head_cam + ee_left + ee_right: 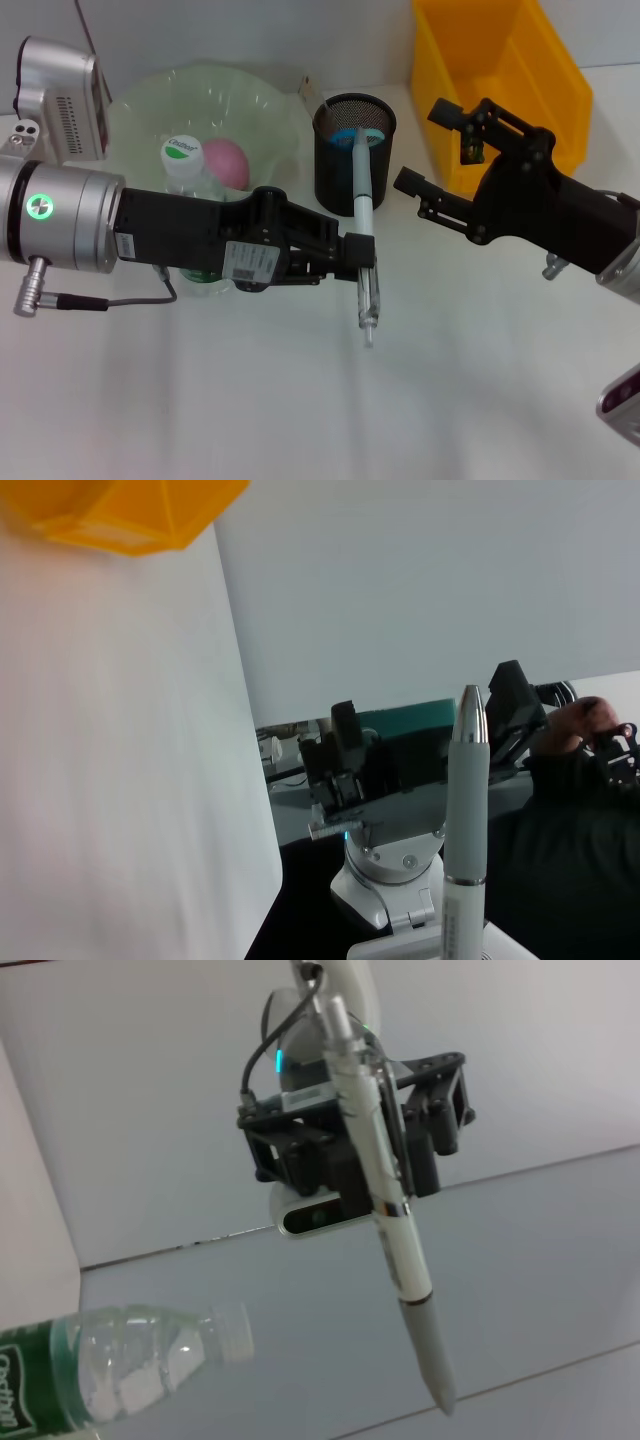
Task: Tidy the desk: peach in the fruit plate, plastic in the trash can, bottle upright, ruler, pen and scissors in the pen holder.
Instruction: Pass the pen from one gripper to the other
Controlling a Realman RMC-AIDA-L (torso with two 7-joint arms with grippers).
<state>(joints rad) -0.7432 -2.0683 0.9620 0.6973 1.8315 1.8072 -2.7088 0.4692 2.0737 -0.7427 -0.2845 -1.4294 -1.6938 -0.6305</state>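
Left hand [362, 262] grips pen [362, 205] crosswise.

The head camera looks down on the desk [200, 400] from above both arms, while each wrist camera looks sideways and close, both catching the pen [362, 215] [465, 820] [385, 1190] held in the left gripper [366, 262].

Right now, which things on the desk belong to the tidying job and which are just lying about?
Part of the job:
pen, held in the left gripper
pen holder
bottle, upright
peach in the fruit plate
yellow bin

Just there:
right gripper, open and empty
grey device
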